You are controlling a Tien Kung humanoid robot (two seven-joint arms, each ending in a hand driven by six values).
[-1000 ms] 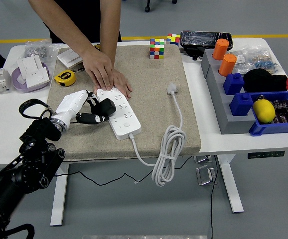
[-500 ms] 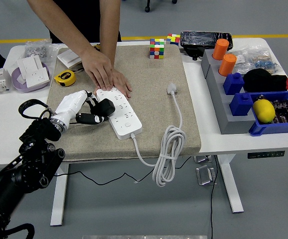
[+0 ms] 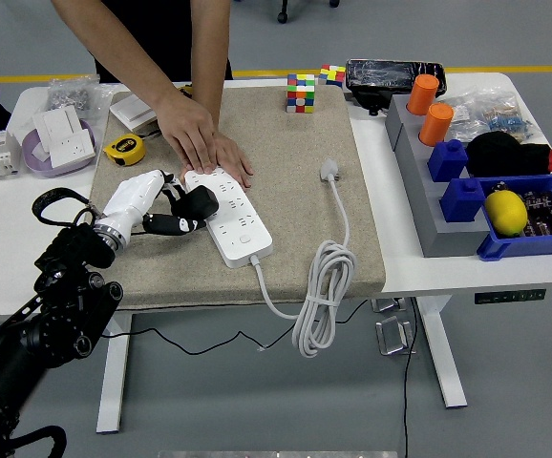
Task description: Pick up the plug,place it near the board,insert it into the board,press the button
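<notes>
- Plug (image 3: 198, 203): black, held in the pinch of the left hand (image 3: 161, 212) and resting on the left side of the strip (image 3: 226, 216), near its far end. You cannot tell whether the pins are seated.
- Risk, strip shift: if you push the plug at an angle, the strip may slide on the mat (image 3: 247, 181). A person's hand (image 3: 202, 141) presses flat on the strip's far end, which limits this.
- Risk, contact: the person's hand lies just beside the plug. A sideways move of your fingers could strike it.
- Risk, misalignment: the pins are hidden under the plug body. Forcing them off the socket may tip the plug out of the pinch.
- Risk, wrong plug: a white plug (image 3: 329, 171) lies loose on the mat, well apart to the right. Leave it.
- Count: one mat, one strip, one coiled cable (image 3: 322, 291), two plugs, two cubes (image 3: 301, 93), one tape measure (image 3: 123, 148).
- The right arm is out of view.
</notes>
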